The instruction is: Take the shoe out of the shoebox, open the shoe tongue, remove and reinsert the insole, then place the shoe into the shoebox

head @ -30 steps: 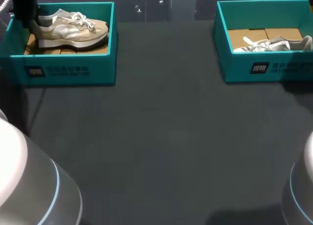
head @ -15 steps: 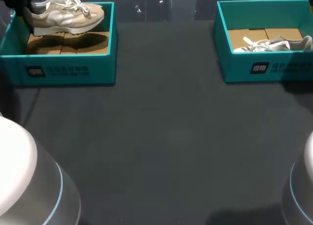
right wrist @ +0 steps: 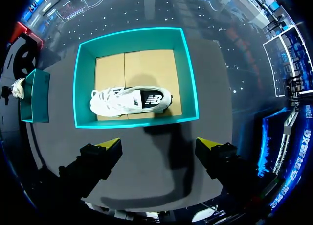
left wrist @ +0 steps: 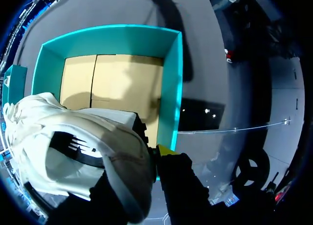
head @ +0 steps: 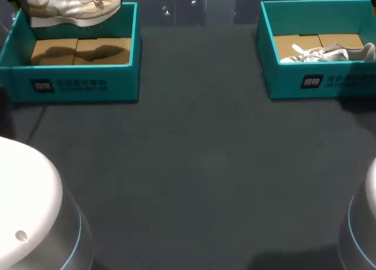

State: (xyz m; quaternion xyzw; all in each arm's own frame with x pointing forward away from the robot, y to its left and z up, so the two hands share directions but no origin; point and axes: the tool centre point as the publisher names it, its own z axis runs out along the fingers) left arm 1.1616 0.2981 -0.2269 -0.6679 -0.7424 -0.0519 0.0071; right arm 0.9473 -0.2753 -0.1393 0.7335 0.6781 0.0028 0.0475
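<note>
Over the last 1 second the beige sneaker with white laces and a pale sole rose out of the left teal cardboard shoebox. It had sat on the box's brown floor. Now it hung in the air at about 11 o'clock on the dark grey table, toe toward 3 o'clock, with only its shadow left on the cardboard.

In the left wrist view the left gripper pinched the beige sneaker at the heel. 1 yellow-tipped finger pressed the outside of the heel wall, and the other was hidden by the shoe, so the 2-sided grip was my judgement from the lift. The open box lay ahead of and below the fingers.

Nothing had moved on the right. The right gripper hovered with its 2 fingers spread wide and holding nothing, above the right teal shoebox at 2 o'clock, where a white sneaker sat on its sole.

The taking-out step therefore looked almost finished, while the tongue, the insole and the return to the box all remained. The next move probably called for setting the shoe on bare table near the middle. A heel-only hold might let the toe droop or swing.
</note>
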